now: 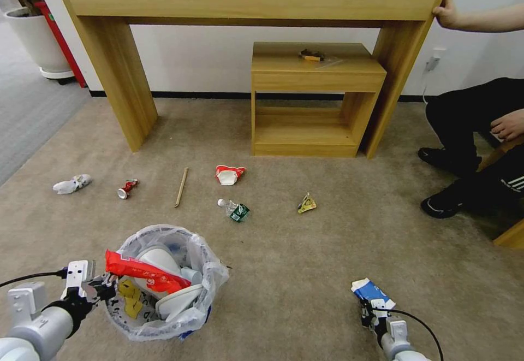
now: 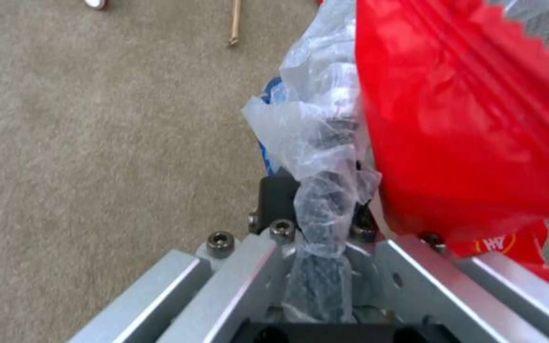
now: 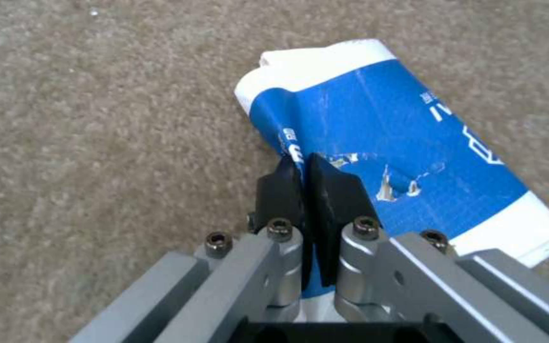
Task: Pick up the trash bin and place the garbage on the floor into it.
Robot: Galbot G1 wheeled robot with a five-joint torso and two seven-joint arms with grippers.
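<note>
Carpet's half cleared, so my left fingers pinch the bin rim to keep it close while my right fingers clamp the blue pack.

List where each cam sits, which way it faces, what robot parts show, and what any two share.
Head: up high, facing forward and down at carpet, litter and desk; both arms show.
Left wrist: on the left arm, looking along the left gripper clamped on the trash bin bag rim.
Right wrist: on the right arm, looking along the right gripper pinching the blue-white pack.
Shared: head and left wrist both show the wooden stick.
</note>
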